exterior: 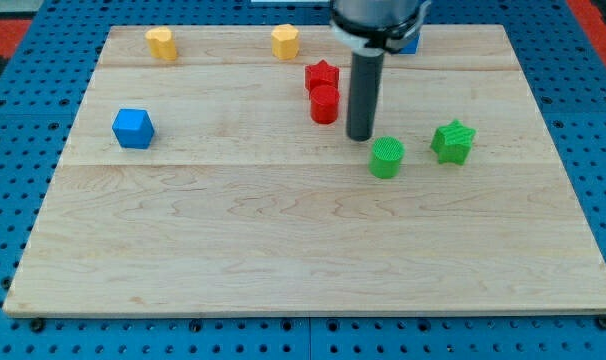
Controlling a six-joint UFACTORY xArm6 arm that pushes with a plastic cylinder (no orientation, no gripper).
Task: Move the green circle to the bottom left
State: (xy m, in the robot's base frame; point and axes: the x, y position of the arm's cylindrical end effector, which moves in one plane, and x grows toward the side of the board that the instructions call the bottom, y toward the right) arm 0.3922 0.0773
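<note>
Green circle (387,157), a ribbed green cylinder block, stands on the pale wooden board (283,250) right of the board's centre, well apart from the bottom left corner. My tip (360,137), the lower end of the straight dark rod, sits just beside it, up and to the view's left, apparently not touching; the rod carries no pincer, so nothing opens, closes or grips. A green star block (453,142) lies near the circle on the view's right. A red cylinder block (325,104) and a red star block (322,75) stand touching, just left of the rod. A blue block (410,42) peeks out behind the arm at the top. Two yellow blocks (285,41) (161,43) sit along the top edge, and a blue cube (133,128) lies at the view's left. The board rests on a blue perforated table (603,150); no containers appear.
</note>
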